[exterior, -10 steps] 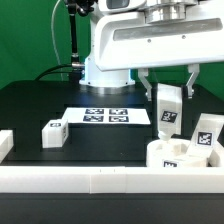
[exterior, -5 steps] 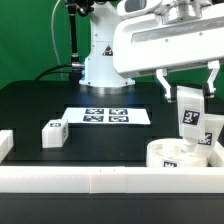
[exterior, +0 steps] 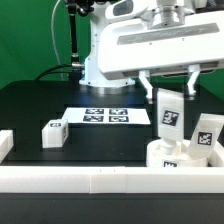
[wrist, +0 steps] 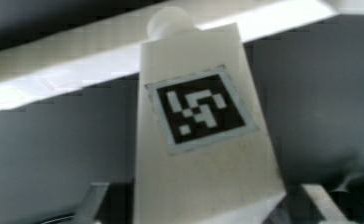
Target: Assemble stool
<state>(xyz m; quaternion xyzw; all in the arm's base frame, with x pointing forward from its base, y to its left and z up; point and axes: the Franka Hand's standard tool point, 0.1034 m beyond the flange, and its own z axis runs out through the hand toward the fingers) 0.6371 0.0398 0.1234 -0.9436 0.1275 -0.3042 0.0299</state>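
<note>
My gripper is shut on a white stool leg with a black-and-white tag, held upright at its top end. The leg hangs just above the round white seat at the exterior view's right, its lower end close over the seat's top. A second tagged leg stands tilted at the seat's right side. A third leg lies loose on the black table at the left. In the wrist view the held leg fills the middle between my gripper's two fingers.
The marker board lies flat on the table behind the seat. A long white rail runs along the front edge, and a short rail end sits at the far left. The robot's white base stands at the back.
The gripper swung with the leg toward the exterior view's right half a second ago and has come back left, over the seat. Its grip stayed shut.
</note>
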